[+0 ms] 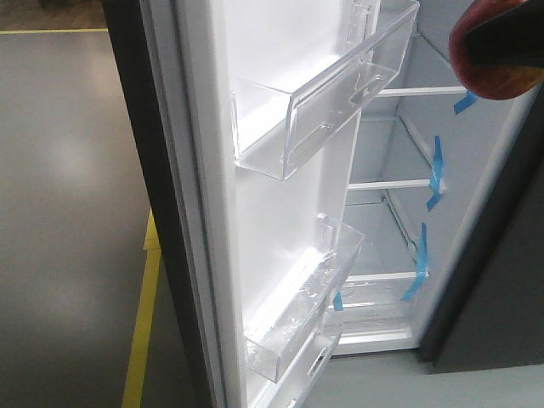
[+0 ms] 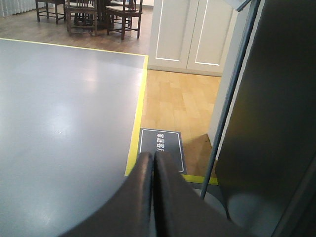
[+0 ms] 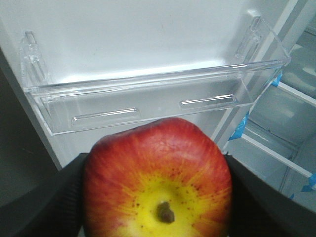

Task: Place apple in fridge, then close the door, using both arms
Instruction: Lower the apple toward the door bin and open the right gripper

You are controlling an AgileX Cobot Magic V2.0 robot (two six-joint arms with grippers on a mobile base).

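Observation:
The red-and-yellow apple [image 3: 158, 168] fills the lower part of the right wrist view, stem end toward the camera. My right gripper [image 3: 157, 163] is shut on it, with a black finger on each side. In the front view the apple [image 1: 501, 81] hangs at the top right, before the fridge [image 1: 399, 144] and its white shelves with blue tape. The door [image 1: 280, 204] stands open, its white inner side carrying clear bins [image 1: 331, 110]. One clear bin [image 3: 148, 106] lies just beyond the apple. My left gripper [image 2: 154, 157] is shut on nothing, beside the door's dark outer face [image 2: 276, 123].
A dark grey panel [image 1: 501, 280] flanks the fridge on the right. A yellow floor line [image 2: 138, 118] edges the grey floor, with a dark floor sign [image 2: 160, 145] past it. Wooden chairs [image 2: 94, 15] and a white cabinet [image 2: 187, 34] stand farther off. A lower door bin [image 1: 297, 314] juts out.

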